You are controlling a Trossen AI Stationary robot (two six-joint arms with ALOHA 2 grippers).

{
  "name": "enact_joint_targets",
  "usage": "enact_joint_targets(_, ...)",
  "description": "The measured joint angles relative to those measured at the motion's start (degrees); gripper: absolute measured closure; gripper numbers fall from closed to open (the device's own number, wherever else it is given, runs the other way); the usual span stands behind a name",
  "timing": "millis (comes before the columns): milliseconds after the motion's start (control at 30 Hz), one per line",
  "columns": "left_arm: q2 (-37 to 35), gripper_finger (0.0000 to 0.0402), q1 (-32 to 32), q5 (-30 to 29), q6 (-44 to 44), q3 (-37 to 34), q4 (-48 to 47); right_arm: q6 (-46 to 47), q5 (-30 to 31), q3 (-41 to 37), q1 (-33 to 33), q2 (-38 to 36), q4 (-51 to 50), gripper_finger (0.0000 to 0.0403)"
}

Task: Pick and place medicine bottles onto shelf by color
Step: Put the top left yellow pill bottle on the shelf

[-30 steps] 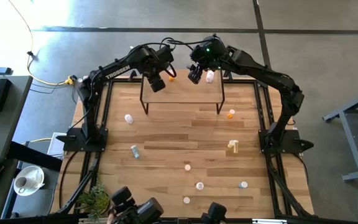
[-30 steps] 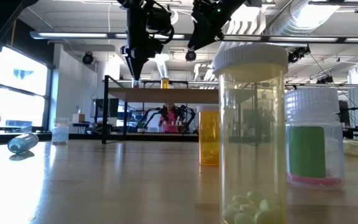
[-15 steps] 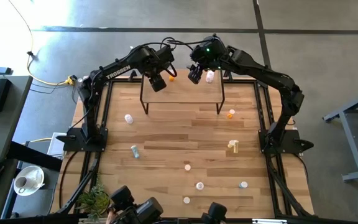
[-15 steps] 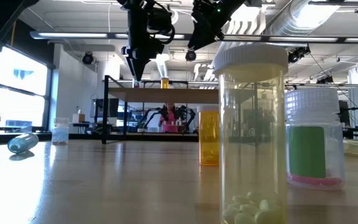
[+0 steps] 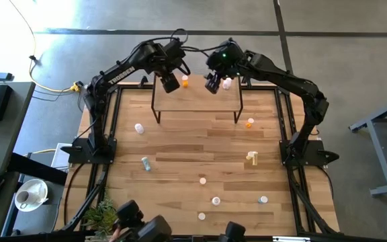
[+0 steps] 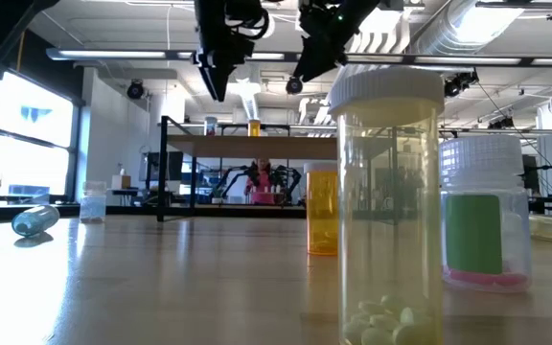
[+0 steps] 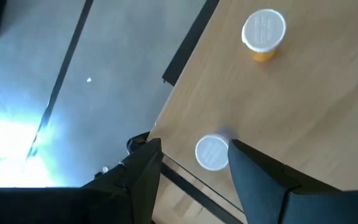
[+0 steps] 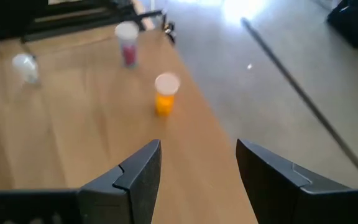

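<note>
The shelf (image 5: 197,101) stands at the table's far side. An orange bottle (image 7: 263,34) and a white-capped bottle (image 7: 212,152) stand upright on its top, the white-capped one near the far left corner. My left gripper (image 7: 194,168) hangs open above that bottle, a finger on either side and clear of it, as the low view shows (image 6: 217,88). My right gripper (image 5: 213,85) hovers open over the shelf's right part with nothing between its fingers (image 8: 197,165). A pinkish-white bottle (image 5: 227,83) shows right beside it.
Several loose bottles lie scattered on the table: a pale one (image 5: 138,128), a blue-grey one lying down (image 5: 145,163), an orange one (image 5: 250,123), a yellow one (image 5: 251,158) and others near the front edge (image 5: 216,200). The shelf's black legs (image 5: 156,115) stand on the tabletop.
My left gripper has let go of the white-capped bottle and risen straight up from the shelf top. The bottle stays standing on the shelf below it. My right gripper has kept its place.
</note>
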Motion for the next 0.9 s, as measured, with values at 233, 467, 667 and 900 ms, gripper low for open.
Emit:
enact_joint_targets(233, -3.43, 0.0226, -0.91, 5.86, -1.14, 0.04, 1.58, -1.58, -1.45, 0.0, 1.89, 0.0, -6.75, 0.0203)
enact_joint_targets(467, -5.4, 0.0227, -4.02, 8.0, -2.57, -1.03, 4.08, -2.37, -1.43, 0.0, 2.85, 0.0, -15.35, 0.0203)
enact_joint_targets(667, -9.48, 0.0227, -6.26, 7.98, -3.02, -9.82, 9.75, -1.99, -1.43, 0.0, 2.79, -0.16, -20.71, 0.0203)
enact_joint_targets(900, -18.87, 0.0227, -7.59, 8.04, -4.2, -24.29, 19.52, -0.75, -1.45, -2.76, 2.81, -2.68, -23.54, 0.0203)
